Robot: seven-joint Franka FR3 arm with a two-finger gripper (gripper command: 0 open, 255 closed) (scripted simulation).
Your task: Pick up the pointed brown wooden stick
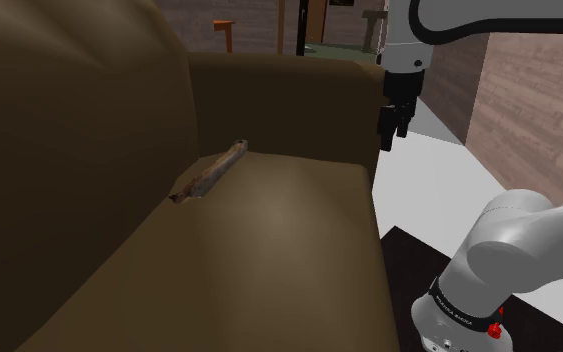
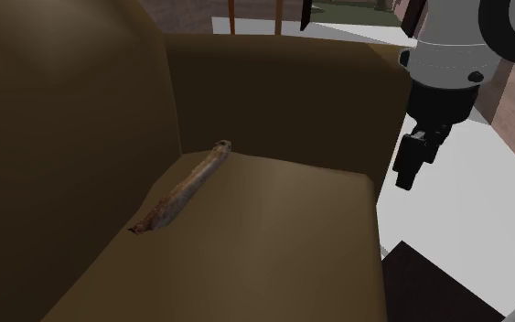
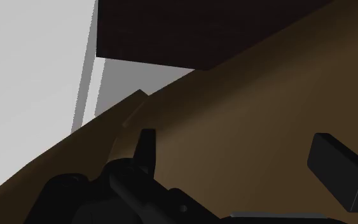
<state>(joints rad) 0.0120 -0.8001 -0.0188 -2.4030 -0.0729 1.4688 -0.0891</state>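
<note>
All-black two-finger claw [image 1: 393, 140] open, fingers apart with nothing between them, pointing down off the right edge of the dark brown sofa [image 1: 289, 230], level with the end of its far armrest [image 1: 289, 95] and over pale grey floor [image 1: 439, 170]. Well apart from it, off to the left: the slim brown wooden stick [image 1: 212, 172], lying flat on the seat cushion, diagonally across its back corner by the tall backrest [image 1: 69, 130], rounder end toward the far armrest, ragged darker end nearer. Plenty to go wrong on the way. First, a long crossing leftward beside the armrest; too low or too far a path, and a clipped armrest top. Next, the corner itself: little room on the backrest side, so likely one finger digging into the upholstery instead of slipping behind the stick, pushing it deeper or rolling it away. Wrong wrist turn, jaws in line with the stick rather than across it, and a close on nothing. Soft-looking cushion too: too deep a descent, and buried fingertips; too shallow, and a pinch on the top only, ready to squirt out. Best aimed at the middle of the length; a hold near either end, and probably a drooping, pivoting stick on the lift.
</note>
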